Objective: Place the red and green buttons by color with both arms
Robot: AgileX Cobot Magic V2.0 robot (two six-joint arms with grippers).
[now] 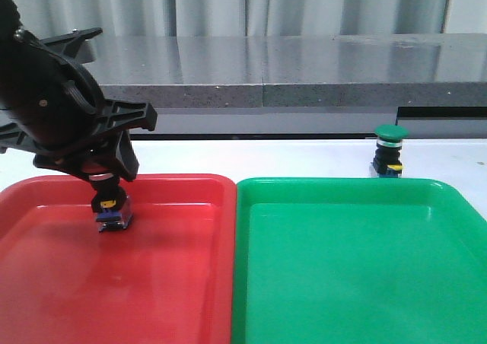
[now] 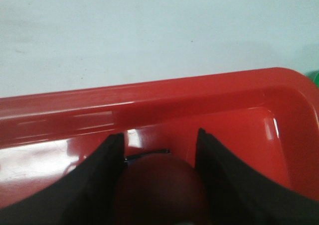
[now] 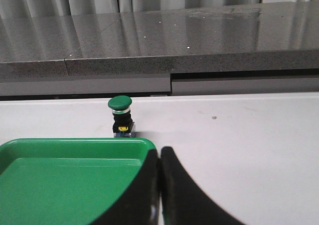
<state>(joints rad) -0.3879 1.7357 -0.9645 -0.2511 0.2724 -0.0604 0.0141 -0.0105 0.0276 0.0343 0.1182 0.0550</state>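
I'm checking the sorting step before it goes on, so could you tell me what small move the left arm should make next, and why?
Probably open the left claw and lift away: it grips the red button by its cap, and the button's base looks to be on the red tray floor. The green button stands outside the green tray.

Our left arm [image 1: 46, 93] reaches in from the left side of the front view, bulky and matte black, its wrist angled downward. Its tool [image 1: 106, 178] points down, and in the left wrist view the two black fingers [image 2: 99, 185] press against a rounded red cap between them. Our right arm does not appear in the front view. In the right wrist view its tool [image 3: 159, 185] has both curved black fingers pressed together, nothing between them.
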